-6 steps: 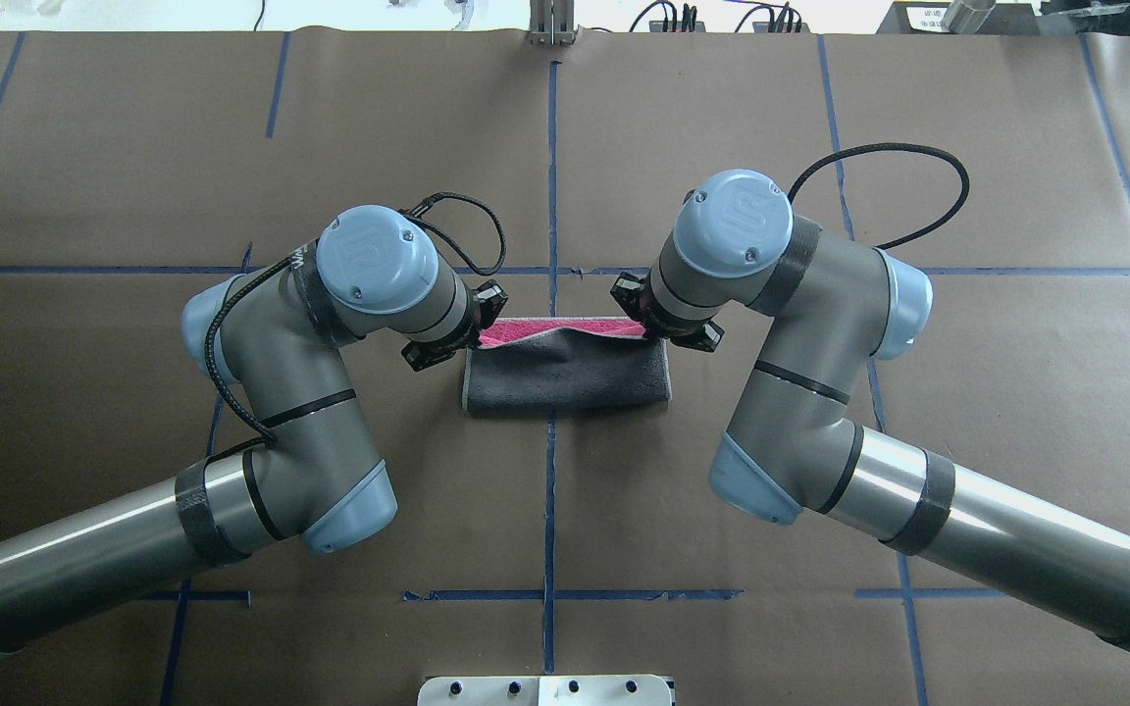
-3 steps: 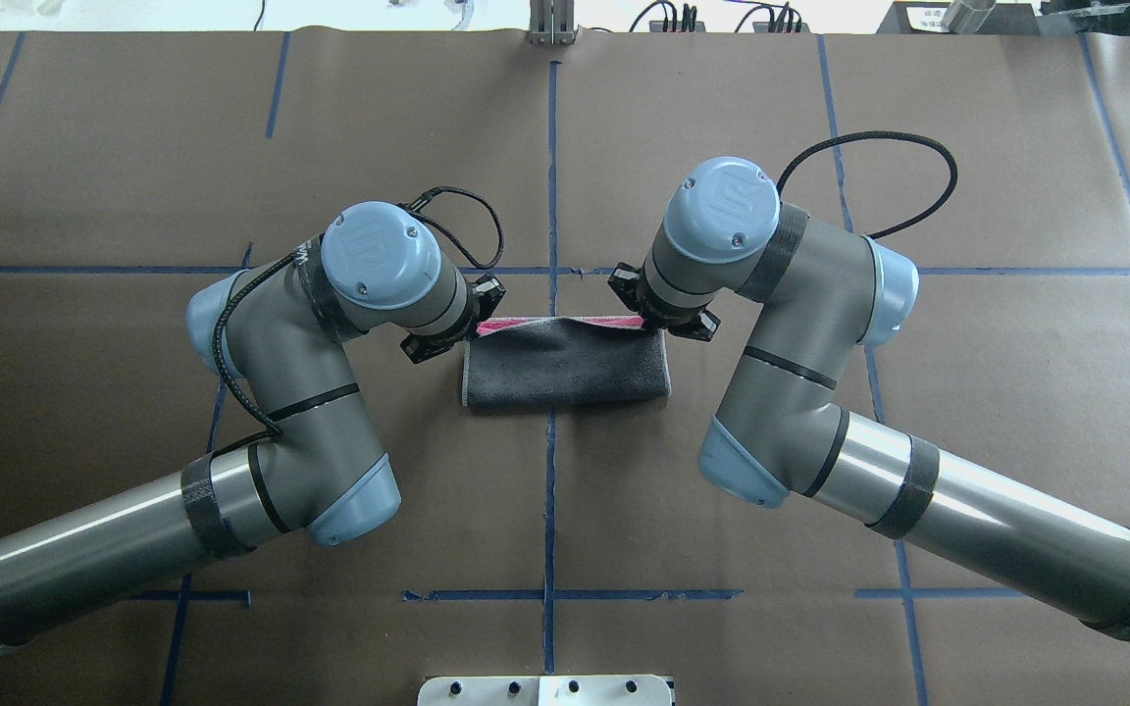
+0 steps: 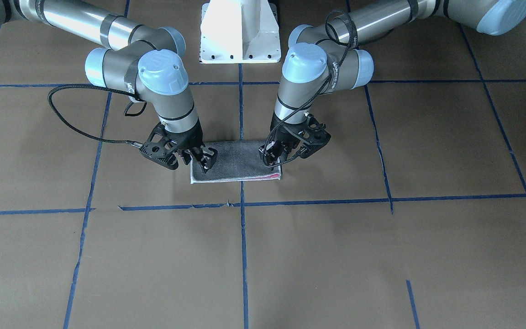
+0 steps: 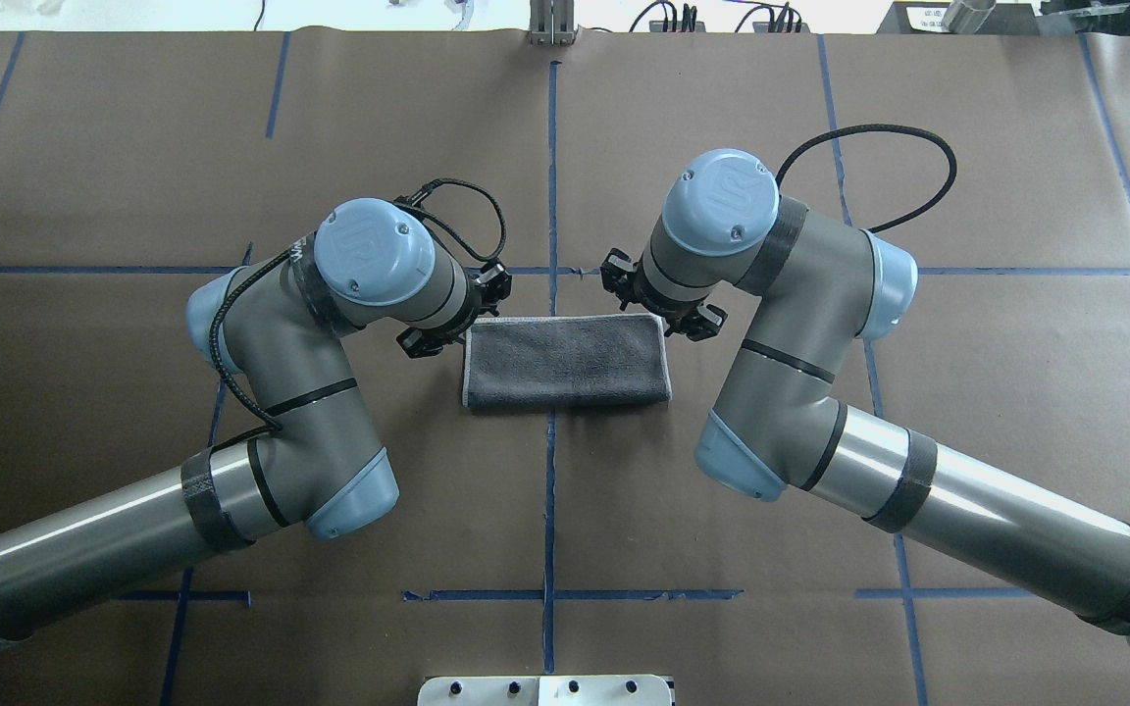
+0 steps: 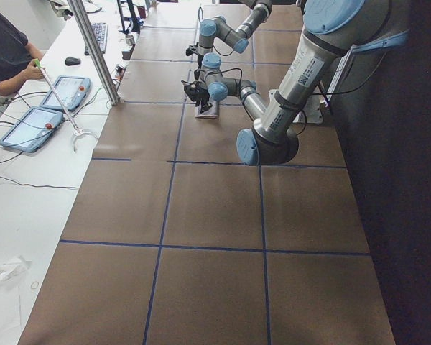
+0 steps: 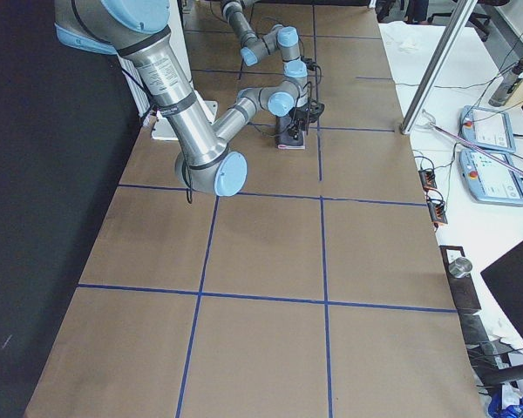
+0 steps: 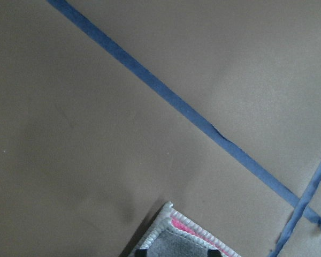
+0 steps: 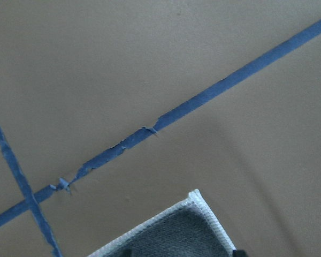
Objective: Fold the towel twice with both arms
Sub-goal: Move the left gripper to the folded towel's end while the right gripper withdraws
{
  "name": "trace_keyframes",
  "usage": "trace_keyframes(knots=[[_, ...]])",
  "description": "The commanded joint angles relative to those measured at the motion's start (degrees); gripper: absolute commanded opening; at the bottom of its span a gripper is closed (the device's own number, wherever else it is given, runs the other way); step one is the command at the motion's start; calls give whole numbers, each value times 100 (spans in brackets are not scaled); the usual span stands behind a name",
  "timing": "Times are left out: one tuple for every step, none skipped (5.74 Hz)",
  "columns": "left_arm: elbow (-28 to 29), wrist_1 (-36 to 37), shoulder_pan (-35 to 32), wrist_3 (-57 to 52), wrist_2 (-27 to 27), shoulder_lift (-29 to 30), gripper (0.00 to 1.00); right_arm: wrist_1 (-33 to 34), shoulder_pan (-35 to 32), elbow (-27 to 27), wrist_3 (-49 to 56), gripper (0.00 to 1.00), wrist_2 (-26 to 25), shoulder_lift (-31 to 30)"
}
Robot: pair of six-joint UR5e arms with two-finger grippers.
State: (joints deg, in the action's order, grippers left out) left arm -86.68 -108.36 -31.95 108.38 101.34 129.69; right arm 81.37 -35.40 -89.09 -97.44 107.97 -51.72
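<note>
Flatly — towel (image 4: pixel 565 363), hems (image 4: pixel 565 318) stacked, mid-table (image 4: pixel 722 147)

Rough terry towel (image 4: pixel 565 363), matt paper table (image 4: pixel 722 147)

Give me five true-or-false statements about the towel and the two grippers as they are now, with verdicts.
1. The towel lies grey face up. True.
2. The towel hangs in the air between the grippers. False: it lies flat on the table.
3. The left gripper and the right gripper are at the two corners of the towel's edge farthest from the robot's base. True.
4. The towel is folded into a small square. False: it is a long rectangle, with a pink sliver showing at its far edge.
5. A blue tape line passes under the towel. True.
</note>
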Motion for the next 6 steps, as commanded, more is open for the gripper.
trace_keyframes(knots=[[-460, -124, -13, -2, 43, -284, 78, 2, -447, -561, 15, 100, 860, -248], [-603, -106, 48, 103, 43, -435, 78, 2, -511, -1253, 154, 100, 884, -851], [-596, -97, 240, 852, 35, -453, 78, 2, -555, -1721, 216, 100, 867, -1336], [-613, -10, 346, 1121, 0, -454, 78, 2, -590, -1908, 460, 100, 858, -1576], [-552, 243, 573, 1254, -1, -462, 78, 2, -582, -1910, 480, 100, 849, -1578], [-508, 245, 628, 1273, -9, -497, 78, 2, -564, -1901, 480, 100, 840, -1561]])
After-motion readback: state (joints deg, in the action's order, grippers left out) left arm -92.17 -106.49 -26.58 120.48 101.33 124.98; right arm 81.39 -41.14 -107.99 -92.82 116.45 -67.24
